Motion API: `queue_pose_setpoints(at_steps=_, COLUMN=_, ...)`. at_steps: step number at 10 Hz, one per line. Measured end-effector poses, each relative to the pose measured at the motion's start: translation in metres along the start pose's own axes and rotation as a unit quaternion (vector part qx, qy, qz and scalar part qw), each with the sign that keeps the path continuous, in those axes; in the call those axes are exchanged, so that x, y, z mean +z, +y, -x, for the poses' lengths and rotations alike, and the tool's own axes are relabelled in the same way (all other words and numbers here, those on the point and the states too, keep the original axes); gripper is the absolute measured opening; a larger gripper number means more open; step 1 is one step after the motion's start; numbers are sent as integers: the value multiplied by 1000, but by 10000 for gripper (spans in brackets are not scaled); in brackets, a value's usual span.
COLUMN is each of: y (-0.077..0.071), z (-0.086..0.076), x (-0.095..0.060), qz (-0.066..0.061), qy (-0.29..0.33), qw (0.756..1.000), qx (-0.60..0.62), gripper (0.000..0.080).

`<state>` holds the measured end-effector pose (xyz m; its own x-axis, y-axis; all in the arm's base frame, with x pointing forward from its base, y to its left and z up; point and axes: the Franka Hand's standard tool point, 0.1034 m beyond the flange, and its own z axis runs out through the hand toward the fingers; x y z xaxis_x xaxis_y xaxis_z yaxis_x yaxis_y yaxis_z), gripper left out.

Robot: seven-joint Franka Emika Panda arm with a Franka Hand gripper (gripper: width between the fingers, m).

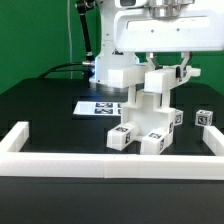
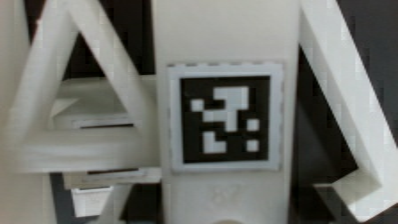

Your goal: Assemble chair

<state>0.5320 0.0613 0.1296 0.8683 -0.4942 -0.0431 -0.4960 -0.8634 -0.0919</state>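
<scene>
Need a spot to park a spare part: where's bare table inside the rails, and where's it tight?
Free: bare table on the exterior view's left, between the side rail and the marker board. Crowded: the chair standing close to the front rail, plus small tagged blocks toward the exterior view's right.

Blocked at the centre of the table (image 1: 45, 118) by the partly built chair (image 1: 148, 105), with the gripper (image 1: 165, 72) clamped on its top from above and the arm's white base (image 1: 112, 72) close behind toward the exterior view's left. Fenced at the front and both sides by raised border rails (image 1: 100, 165), and narrowed on the exterior view's right by a small tagged block (image 1: 205, 118) between chair and rail. Offers open black surface on the exterior view's left, broken only by the flat marker board (image 1: 95, 106), plus a free strip before the front rail.
</scene>
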Motion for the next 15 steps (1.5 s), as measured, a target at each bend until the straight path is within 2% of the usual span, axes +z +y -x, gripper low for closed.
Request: queue_pose_setpoints(at_steps=15, y=-1, z=-1, x=0, qz=-1, qy=1, qw=1000, qx=24, gripper=291)
